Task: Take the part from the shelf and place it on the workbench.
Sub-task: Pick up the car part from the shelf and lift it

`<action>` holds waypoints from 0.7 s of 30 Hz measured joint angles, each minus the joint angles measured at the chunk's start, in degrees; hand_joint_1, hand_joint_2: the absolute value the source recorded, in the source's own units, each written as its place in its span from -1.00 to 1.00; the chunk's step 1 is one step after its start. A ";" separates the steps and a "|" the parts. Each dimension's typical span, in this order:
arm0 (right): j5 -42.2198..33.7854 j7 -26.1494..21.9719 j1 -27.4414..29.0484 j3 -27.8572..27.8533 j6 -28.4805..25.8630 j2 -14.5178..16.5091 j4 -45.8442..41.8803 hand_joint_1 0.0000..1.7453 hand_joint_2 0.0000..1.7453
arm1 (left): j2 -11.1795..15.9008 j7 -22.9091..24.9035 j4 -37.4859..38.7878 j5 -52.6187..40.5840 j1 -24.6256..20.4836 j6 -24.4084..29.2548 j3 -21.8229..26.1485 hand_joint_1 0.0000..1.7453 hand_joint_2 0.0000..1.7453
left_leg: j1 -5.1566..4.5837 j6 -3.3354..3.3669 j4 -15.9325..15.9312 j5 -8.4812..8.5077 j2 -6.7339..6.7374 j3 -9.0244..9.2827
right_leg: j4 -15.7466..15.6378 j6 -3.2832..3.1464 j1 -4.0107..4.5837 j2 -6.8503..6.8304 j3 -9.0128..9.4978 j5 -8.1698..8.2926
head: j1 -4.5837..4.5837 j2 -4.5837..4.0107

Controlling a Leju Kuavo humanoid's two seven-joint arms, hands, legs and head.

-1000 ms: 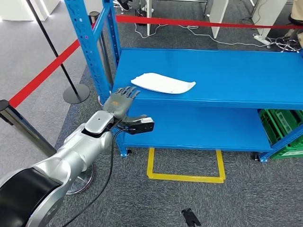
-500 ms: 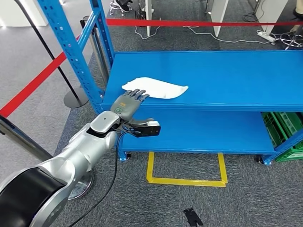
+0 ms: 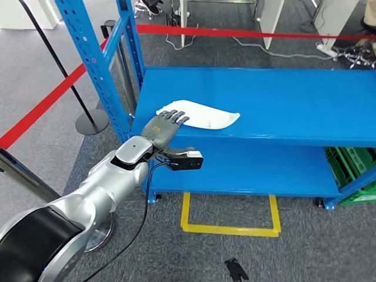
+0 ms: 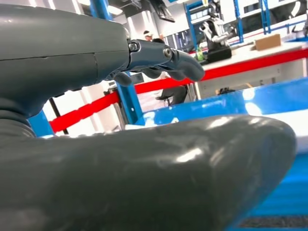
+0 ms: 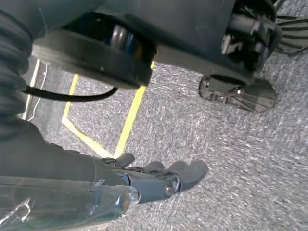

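Observation:
The part (image 3: 204, 114) is a flat, white, elongated piece lying on the upper deck of the blue shelf (image 3: 275, 100), near its left front. My left hand (image 3: 166, 125) reaches in from the lower left, palm down and fingers stretched out, with its fingertips (image 3: 180, 116) over the part's near left end; it holds nothing. In the left wrist view the thumb (image 4: 163, 178) and fingers (image 4: 171, 55) stand well apart, and the part (image 4: 292, 126) shows as a white strip beyond them. My right hand (image 5: 145, 183) hangs over the carpet with nothing in it, fingers loosely extended.
A blue shelf upright (image 3: 95, 64) rises just left of my left arm. Red barrier belts (image 3: 44, 106) on stanchions (image 3: 91, 122) run at the left and behind. A lower shelf deck (image 3: 257, 170), a green crate (image 3: 355, 170) and a yellow floor outline (image 3: 228, 226) lie below.
The camera has shifted a little. My left hand has moved forward from the shelf's front edge until its fingertips lie over the left end of the part.

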 joint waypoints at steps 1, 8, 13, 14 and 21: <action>0.00 0.00 0.01 -0.02 0.01 0.00 0.00 -1.00 1.00 | -0.07 0.00 0.00 -0.02 0.00 -0.02 -0.08 -1.00 -1.00 | 0.04 0.15 -0.05 -0.17 -0.01 0.23 | 3.39 0.22 -0.05 -0.05 -1.78 -1.49 | 0.10 -0.01; 0.00 0.02 0.21 -0.30 -0.03 -0.14 0.02 -1.00 1.00 | -0.20 0.00 0.00 -0.05 0.57 -0.14 -0.92 -1.00 -1.00 | 0.55 -0.81 0.73 -2.52 -0.16 2.25 | 1.19 1.91 -0.69 -0.32 -3.46 4.16 | 0.36 0.00; 0.00 0.01 0.21 -0.51 -0.04 -0.04 0.04 -1.00 1.00 | -0.31 0.02 -0.01 -0.10 0.37 -0.40 -1.05 -1.00 -1.00 | 0.41 -1.94 1.45 -3.66 -0.20 2.42 | -2.57 -0.33 -0.60 0.07 -1.28 4.47 | 0.14 0.01; 0.01 -0.01 0.22 -0.54 -0.04 -0.04 0.04 -1.00 1.00 | -0.39 0.02 -0.02 -0.10 0.31 -0.41 -1.08 -1.00 -1.00 | 0.47 -2.22 2.26 -4.21 -0.12 2.08 | -2.59 -0.74 -0.63 0.10 -1.14 4.32 | 0.03 0.01; 0.02 -0.15 0.28 -0.62 -0.02 -0.09 0.02 -1.00 1.00 | -0.49 0.02 -0.02 -0.10 0.63 -0.91 -1.20 -1.00 -1.00 | 0.56 -2.51 16.07 -6.29 0.03 -7.32 | -2.68 -1.75 -0.63 0.13 0.48 2.96 | -0.15 0.01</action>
